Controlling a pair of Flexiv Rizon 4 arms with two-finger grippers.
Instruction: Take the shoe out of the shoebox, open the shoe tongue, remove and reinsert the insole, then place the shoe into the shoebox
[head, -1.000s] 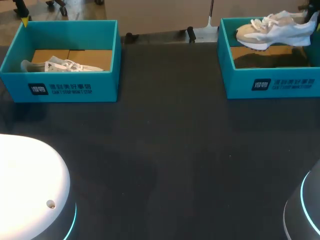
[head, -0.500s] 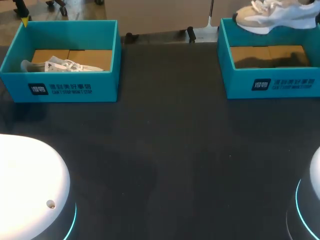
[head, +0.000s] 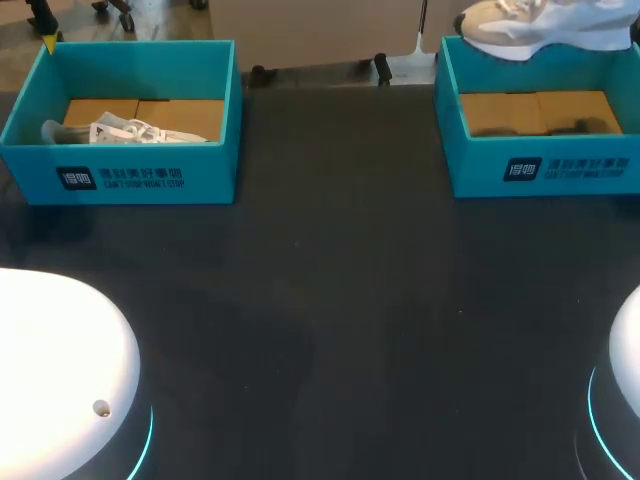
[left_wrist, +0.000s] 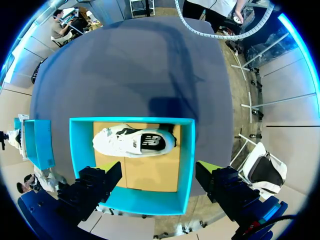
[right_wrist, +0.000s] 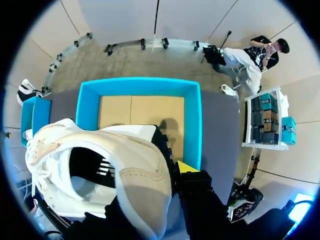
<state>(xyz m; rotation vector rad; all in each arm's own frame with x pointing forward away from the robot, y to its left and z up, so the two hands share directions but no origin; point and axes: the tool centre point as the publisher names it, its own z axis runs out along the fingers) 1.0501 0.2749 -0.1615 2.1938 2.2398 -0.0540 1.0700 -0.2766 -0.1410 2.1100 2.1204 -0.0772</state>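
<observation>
Two teal shoeboxes stand at the table's far side. The left shoebox (head: 120, 172) holds a white shoe (head: 125, 131) lying on its side. In the left wrist view my left gripper (left_wrist: 159, 170) hangs open above that box (left_wrist: 132, 202), the white shoe (left_wrist: 134, 142) ahead of its fingers and untouched. The right shoebox (head: 545, 165) shows only its cardboard floor. Above its back wall hangs a beige-and-white shoe (head: 530, 25). My right gripper (right_wrist: 171, 161) is shut on the heel rim of this shoe (right_wrist: 125, 165), above the right shoebox (right_wrist: 90, 100).
My arms' white bases (head: 60, 370) sit at the near corners of the dark table (head: 340, 300). A wide stretch of tabletop lies between the boxes and the bases.
The beige-and-white shoe has risen out of the right shoebox, in my right gripper, and now hangs above its back wall. The left box, its shoe and the left gripper have not moved.
</observation>
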